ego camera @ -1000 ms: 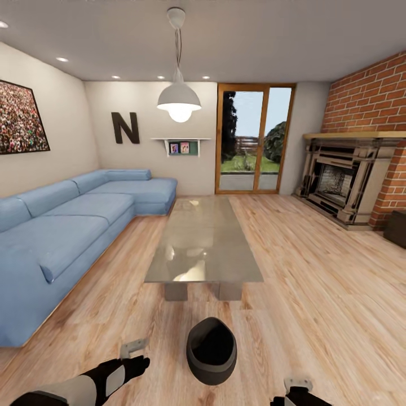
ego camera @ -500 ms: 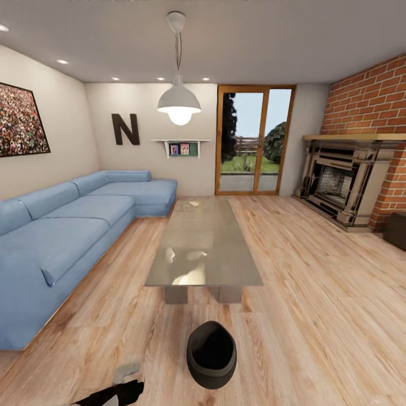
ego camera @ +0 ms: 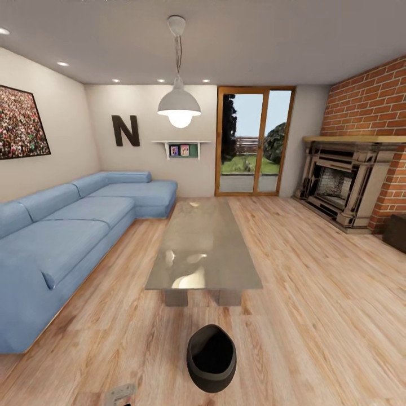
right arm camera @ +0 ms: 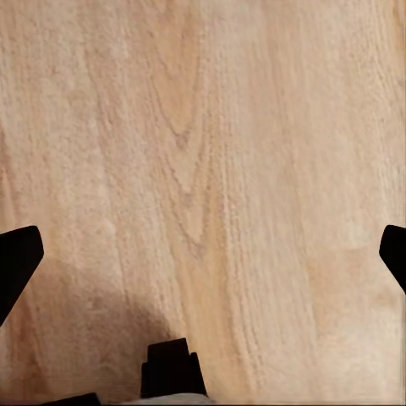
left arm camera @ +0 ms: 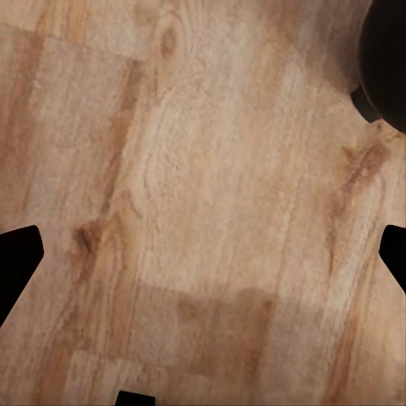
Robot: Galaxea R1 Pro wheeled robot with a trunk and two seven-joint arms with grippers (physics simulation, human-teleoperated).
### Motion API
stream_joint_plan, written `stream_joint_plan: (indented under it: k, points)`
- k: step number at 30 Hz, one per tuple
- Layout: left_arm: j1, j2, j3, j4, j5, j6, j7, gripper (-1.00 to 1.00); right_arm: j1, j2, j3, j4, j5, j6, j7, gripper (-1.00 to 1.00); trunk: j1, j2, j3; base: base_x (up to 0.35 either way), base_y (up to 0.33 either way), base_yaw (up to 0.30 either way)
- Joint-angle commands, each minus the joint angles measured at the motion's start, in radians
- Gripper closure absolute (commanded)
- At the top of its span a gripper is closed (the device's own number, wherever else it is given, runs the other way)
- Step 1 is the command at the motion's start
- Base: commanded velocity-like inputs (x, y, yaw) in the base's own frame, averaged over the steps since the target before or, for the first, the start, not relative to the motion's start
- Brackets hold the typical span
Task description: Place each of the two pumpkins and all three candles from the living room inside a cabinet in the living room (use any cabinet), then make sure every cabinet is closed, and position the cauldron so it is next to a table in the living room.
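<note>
**Cauldron on the floor before the table**

Down by the floorboards, the left gripper (left arm camera: 203, 254) has its two dark fingertips (left arm camera: 17, 258) spread wide apart with nothing between them but bare wood floor (left arm camera: 194, 169). From where I stand, a grey fingertip of it just pokes up at the lower edge of the head view (ego camera: 120, 393). The right gripper (right arm camera: 203, 254) is likewise spread wide, holding nothing, over plain planks.

Off to one side of the left fingers, apart from them, curves the black side of the cauldron (left arm camera: 385, 59). Seen from above, the cauldron (ego camera: 211, 358) stands on the floor, mouth up, near the short end of the table (ego camera: 203, 248) but not touching it; a strip of bare boards lies between them.

Past the table, a blue sofa (ego camera: 67, 231) runs along the left wall and turns the far corner. A brick fireplace (ego camera: 344, 186) stands on the right, with a dark low unit (ego camera: 396, 231) at the edge just beside it. A glass door (ego camera: 254, 141) opens at the back, and a pendant lamp (ego camera: 179, 104) hangs over the table.
</note>
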Motion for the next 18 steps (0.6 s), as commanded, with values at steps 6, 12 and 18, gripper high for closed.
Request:
stream_joint_plan:
  k: [6, 12, 18]
  points:
    - [-0.001, -0.001, -0.008, 0.002, 0.009, -0.002, -0.002, -1.0, 0.003, 0.001, 0.008, 0.019, -0.011, -0.003, -0.001, -1.0, -0.023, 0.042, 0.018, 0.0, 0.0, 0.0]
    - [-0.001, -0.002, -0.008, 0.003, 0.009, -0.003, -0.003, -1.0, 0.005, 0.001, 0.008, 0.021, -0.012, -0.003, -0.001, -1.0, -0.046, 0.084, 0.037, 0.0, 0.0, 0.0]
    - [0.005, -0.002, -0.008, 0.002, 0.01, -0.009, -0.002, -1.0, 0.007, 0.001, 0.008, 0.022, -0.012, -0.003, -0.001, -1.0, -0.069, 0.126, 0.055, 0.0, 0.0, 0.0]
